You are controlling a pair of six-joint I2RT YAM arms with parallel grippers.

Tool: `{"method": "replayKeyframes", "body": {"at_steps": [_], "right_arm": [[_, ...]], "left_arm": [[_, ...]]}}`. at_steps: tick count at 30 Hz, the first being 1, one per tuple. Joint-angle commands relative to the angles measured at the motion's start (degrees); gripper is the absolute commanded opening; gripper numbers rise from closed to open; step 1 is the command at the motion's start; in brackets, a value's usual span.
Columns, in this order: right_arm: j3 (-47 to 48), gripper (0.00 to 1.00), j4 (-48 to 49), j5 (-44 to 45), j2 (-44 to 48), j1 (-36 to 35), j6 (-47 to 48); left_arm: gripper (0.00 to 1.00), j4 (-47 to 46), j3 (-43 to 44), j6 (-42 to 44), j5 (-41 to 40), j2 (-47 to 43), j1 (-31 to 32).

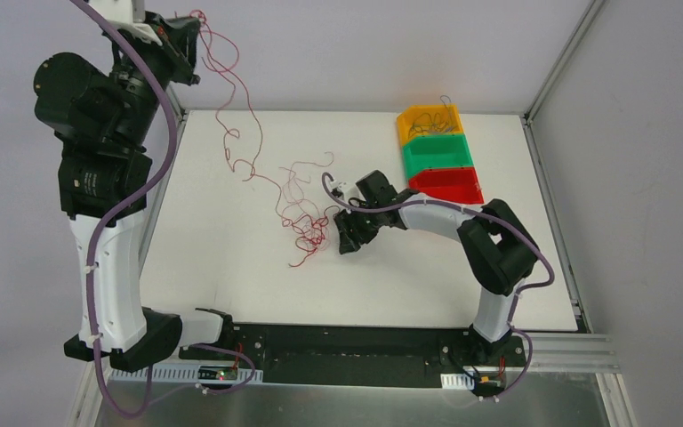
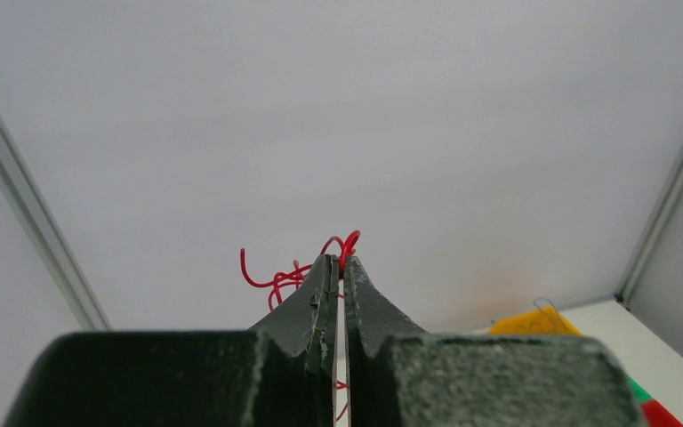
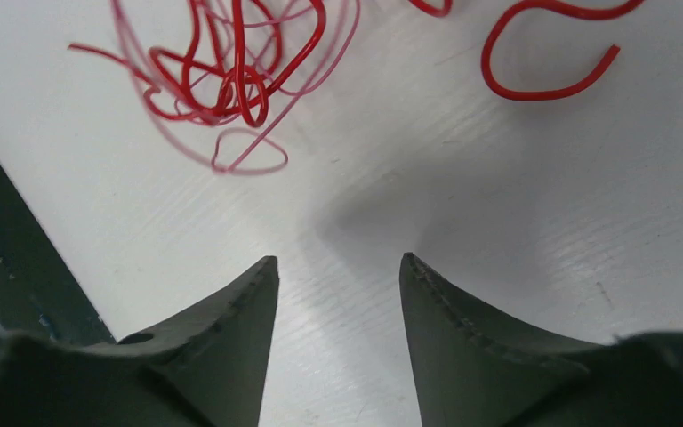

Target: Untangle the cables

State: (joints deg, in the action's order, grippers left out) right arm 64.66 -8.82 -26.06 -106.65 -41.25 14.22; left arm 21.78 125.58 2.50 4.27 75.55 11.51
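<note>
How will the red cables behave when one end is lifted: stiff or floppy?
Likely floppy: the red cables sag in loose curls from the raised left gripper to the table. Probably light, since a mere pinch holds them. The interlocked tangle may drag along.

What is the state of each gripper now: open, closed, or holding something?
Left gripper: closed, holding red cables.
Right gripper: open, holding nothing.
</note>
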Motion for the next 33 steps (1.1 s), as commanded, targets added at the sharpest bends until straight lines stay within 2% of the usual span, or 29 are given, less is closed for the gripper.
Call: {"method": "replayKeyframes", "body": {"at_steps": [1,5,8,12,14,18,22,26,33], "right_arm": [[8.52,0.65,-9.90,-4.19,8.69,-0.19,3.23],[15.93,0.78,-13.30,-9.40,14.71,-0.05,3.22],[19.05,0.80,-10.59,-13.37,18.86,-0.07,0.34],[22.08,0.78,0.43,-12.18,21.77,-0.09,-6.04],[25.04,0.74,3.94,-10.37,21.14,-0.09,-8.40],[27.15,0.67,12.95,-7.22,21.07,0.03,-12.86],[26.83,0.64,20.05,-3.18,20.61,-0.18,-18.77],[25.46,0.64,24.09,-0.18,19.84,-1.08,-17.72],[24.45,0.55,29.79,-3.96,18.40,-1.20,-19.38]], "left_arm": [[0.00,-0.95,-9.74,-6.63,7.57,-5.00,-0.26],[0.00,1.90,-17.97,-12.38,10.52,-8.71,-0.81],[0.00,2.88,-22.89,-18.96,15.04,-9.99,-3.68],[0.00,0.23,-30.03,-28.51,29.91,-10.77,-6.91],[0.00,-2.78,-32.83,-30.01,37.37,-11.17,-7.02],[0.00,-6.06,-35.65,-32.79,46.77,-11.36,-7.00],[0.00,-8.05,-37.38,-34.84,49.23,-11.55,-7.00],[0.00,-12.64,-39.15,-39.73,50.89,-11.36,-7.02],[0.00,-17.31,-40.97,-43.30,54.60,-10.84,-6.93]]}}
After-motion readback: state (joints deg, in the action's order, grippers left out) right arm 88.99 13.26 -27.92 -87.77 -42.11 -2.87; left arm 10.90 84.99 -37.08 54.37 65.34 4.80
